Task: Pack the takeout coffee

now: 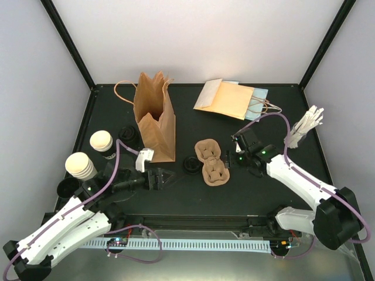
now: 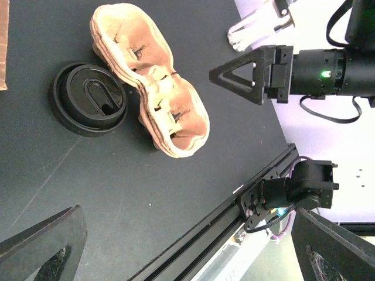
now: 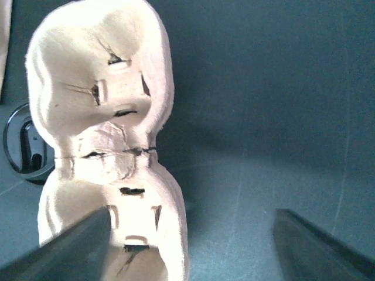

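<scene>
Step in hand, as judged: carrier prep is finishing and cup loading is not yet starting. The pulp carrier (image 1: 211, 161) is lying flat at worktop (image 1: 193, 202) centre, both wells empty. The right claw (image 3: 193, 234) is sitting just beside it at its 3 o'clock, jaws apart and gripping nothing. The left claw (image 1: 159, 178) is hovering at the carrier's 8 o'clock, jaws wide apart and also holding nothing.

The takeout coffee is waiting at the worktop's 9 o'clock edge, well apart from the carrier: far cup (image 1: 101, 140) and near cup (image 1: 79, 164), both upright and lidless.

The next move is probably calling for the left arm to swing back toward 9 o'clock, take one cup by its sleeve, keep it upright and lower it into a well.

Around: a black lid (image 2: 88, 99) is lying just beside the carrier at its 9 o'clock. The brown paper bag (image 1: 155, 117) is standing open at 11 o'clock, between cups and carrier, so it is crowding the carry path. Flat paper bags (image 1: 231, 99) are lying at 12 o'clock, and white stirrers (image 1: 307, 124) are standing at 2 o'clock.
</scene>
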Controlling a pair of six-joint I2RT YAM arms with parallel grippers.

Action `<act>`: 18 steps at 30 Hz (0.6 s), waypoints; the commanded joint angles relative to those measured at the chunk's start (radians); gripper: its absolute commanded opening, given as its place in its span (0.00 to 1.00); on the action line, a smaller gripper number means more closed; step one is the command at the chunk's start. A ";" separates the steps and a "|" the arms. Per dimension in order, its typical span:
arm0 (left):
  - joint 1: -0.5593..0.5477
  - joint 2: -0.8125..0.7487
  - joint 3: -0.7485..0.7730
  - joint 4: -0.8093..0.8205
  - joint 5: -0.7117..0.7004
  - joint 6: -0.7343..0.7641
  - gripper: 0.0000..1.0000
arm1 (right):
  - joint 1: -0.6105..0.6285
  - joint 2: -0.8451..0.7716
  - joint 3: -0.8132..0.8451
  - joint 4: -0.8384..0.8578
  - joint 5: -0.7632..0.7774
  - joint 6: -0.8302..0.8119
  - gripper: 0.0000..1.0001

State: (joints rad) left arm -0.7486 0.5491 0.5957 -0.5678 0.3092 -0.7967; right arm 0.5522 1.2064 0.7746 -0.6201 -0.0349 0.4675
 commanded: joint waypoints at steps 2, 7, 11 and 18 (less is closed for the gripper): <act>-0.008 -0.015 0.022 0.001 -0.028 0.016 0.98 | 0.002 -0.020 0.066 -0.025 0.011 -0.016 0.99; -0.008 -0.031 0.029 -0.013 -0.039 0.026 0.99 | 0.001 -0.018 0.101 -0.067 0.034 -0.019 1.00; -0.008 -0.046 0.018 -0.011 -0.044 0.030 0.99 | 0.002 -0.037 0.093 -0.067 -0.002 -0.030 1.00; -0.008 -0.047 -0.014 0.030 -0.041 0.017 0.99 | 0.119 -0.013 0.106 -0.080 0.046 0.010 1.00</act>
State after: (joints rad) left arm -0.7486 0.5087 0.5953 -0.5751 0.2764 -0.7822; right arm 0.5991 1.1843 0.8558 -0.6827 -0.0277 0.4519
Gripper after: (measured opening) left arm 0.988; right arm 0.999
